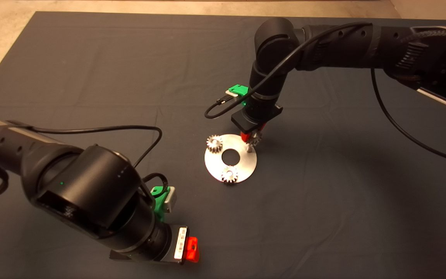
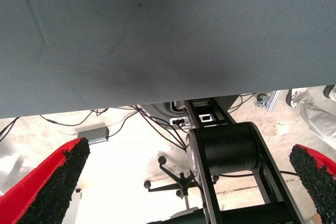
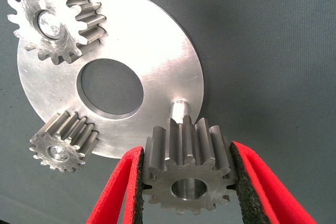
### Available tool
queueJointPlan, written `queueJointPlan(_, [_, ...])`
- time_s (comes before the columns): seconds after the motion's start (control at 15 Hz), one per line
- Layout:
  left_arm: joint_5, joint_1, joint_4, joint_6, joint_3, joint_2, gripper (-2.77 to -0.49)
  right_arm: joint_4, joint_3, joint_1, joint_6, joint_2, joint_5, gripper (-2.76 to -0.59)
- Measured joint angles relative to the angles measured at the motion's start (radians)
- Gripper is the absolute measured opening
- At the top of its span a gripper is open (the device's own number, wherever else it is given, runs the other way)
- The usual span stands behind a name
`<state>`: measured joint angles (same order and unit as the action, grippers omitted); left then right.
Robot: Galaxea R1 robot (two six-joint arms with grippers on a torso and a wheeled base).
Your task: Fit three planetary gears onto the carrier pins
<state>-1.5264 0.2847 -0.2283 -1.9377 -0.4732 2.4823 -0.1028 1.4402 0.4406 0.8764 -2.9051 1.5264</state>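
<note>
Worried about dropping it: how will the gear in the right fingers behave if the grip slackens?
The held gear looks like solid metal, so probably heavy for its size. The fingers press only on tooth tips, so it might slip or twist. Landing on edge, it would likely roll across the mat.

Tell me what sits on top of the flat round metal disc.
On the disc: two toothed gears seated on pins, one bare pin. The right gripper holds the third gear above; seated pins mostly hidden.
</note>
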Motion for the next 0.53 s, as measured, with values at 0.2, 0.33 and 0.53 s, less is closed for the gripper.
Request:
queueJointPlan(0.2, [0.000,-0.005,0.000,0.000,0.000,0.000,-0.50,0.000,0.000,0.000,0.000,-0.002,0.000,-2.38])
queueJointPlan(0.33, [0.000,-0.005,0.000,0.000,0.000,0.000,-0.50,0.000,0.000,-0.004,0.000,-0.002,0.000,-2.38])
queueJointPlan(0.53, [0.000,-0.005,0.000,0.000,0.000,0.000,-0.50,0.000,0.000,-0.023,0.000,-0.004,0.000,-2.38])
